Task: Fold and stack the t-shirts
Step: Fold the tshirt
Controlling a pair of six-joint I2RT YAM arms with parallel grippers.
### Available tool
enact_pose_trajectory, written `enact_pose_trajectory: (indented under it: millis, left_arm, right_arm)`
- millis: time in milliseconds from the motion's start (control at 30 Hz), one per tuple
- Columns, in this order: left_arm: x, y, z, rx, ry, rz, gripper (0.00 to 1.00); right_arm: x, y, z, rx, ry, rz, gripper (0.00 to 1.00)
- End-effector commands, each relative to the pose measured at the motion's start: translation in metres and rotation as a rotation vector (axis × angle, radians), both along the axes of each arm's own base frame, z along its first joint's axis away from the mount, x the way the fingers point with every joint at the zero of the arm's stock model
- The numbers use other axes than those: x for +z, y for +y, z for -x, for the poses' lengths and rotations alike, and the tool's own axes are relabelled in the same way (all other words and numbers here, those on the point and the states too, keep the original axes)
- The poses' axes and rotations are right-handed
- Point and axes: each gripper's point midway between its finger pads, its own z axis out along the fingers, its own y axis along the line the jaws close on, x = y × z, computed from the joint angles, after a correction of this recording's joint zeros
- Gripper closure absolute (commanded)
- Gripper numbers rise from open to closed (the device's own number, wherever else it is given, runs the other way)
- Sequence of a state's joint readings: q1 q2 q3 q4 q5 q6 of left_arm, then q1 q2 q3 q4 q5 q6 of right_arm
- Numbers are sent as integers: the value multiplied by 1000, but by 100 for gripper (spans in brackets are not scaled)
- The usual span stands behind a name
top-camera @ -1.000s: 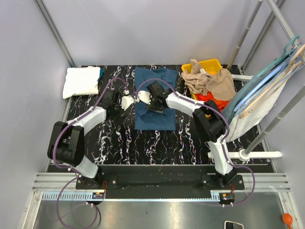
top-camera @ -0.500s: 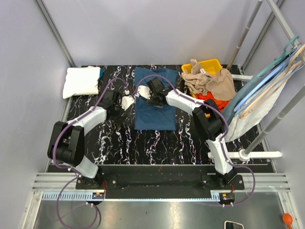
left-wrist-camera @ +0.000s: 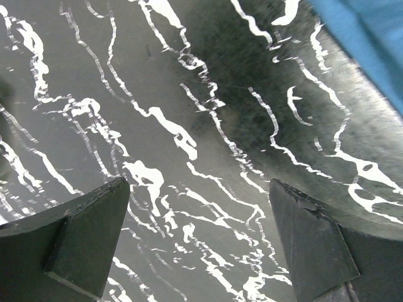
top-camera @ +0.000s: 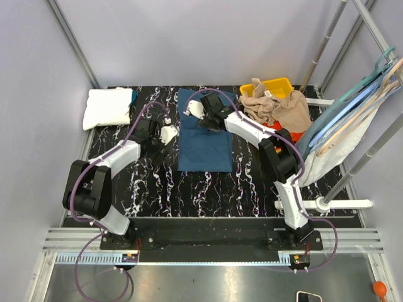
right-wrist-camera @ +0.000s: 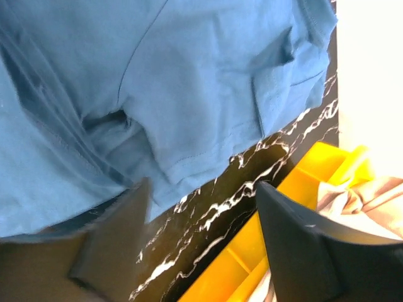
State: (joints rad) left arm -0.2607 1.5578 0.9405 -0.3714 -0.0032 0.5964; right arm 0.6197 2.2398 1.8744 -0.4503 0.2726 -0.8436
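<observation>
The blue t-shirt [top-camera: 203, 148] lies half folded on the table [top-camera: 189, 189] near its back edge. The right gripper [right-wrist-camera: 201, 214] hovers over the shirt's far end, fingers apart and empty, having just let go of it. The left gripper [left-wrist-camera: 196, 207] waits wide open beside its left edge. A folded white t-shirt [top-camera: 108, 107] starts the stack at the back left corner.

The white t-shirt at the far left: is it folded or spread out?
Folded. The white t-shirt lies as a compact rectangle, with no sleeves showing.
</observation>
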Motion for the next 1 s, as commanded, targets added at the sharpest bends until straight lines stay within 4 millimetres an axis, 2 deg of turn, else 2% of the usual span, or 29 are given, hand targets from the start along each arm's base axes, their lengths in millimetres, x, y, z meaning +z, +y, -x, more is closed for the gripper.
enact_pose_trajectory:
  millis: [0,167,200,233,367,400,467,500,533,700,967]
  left_arm:
    - [29,-27,-13,-21,-30,145,1]
    - [42,-52,-11,-56,30,263,1]
    - [42,-57,-6,-65,56,289,1]
    - [45,-60,-8,-70,62,303,1]
    - [44,-74,-3,-98,116,353,1]
    - [43,-77,-1,-104,128,357,1]
    - [38,-83,0,-120,148,351,1]
    - [35,-85,1,-123,155,347,1]
    - [30,-90,3,-134,171,339,1]
    - [13,-105,15,-147,232,338,1]
    - [-5,-118,26,-179,294,325,1]
  right_arm:
    - [37,-7,15,-54,-27,-98,20]
    - [34,-17,72,-84,108,-230,10]
    - [32,-18,83,-99,141,-259,2]
    - [32,-20,98,-90,174,-285,0]
    - [29,-28,133,-94,251,-333,0]
    - [20,-32,145,-98,290,-326,0]
    - [26,-31,159,-77,322,-360,0]
    - [16,-34,172,-67,370,-359,0]
    - [18,-34,179,-60,378,-366,1]
    - [-5,-43,202,-62,443,-350,2]
    - [-22,-45,207,-67,456,-345,3]
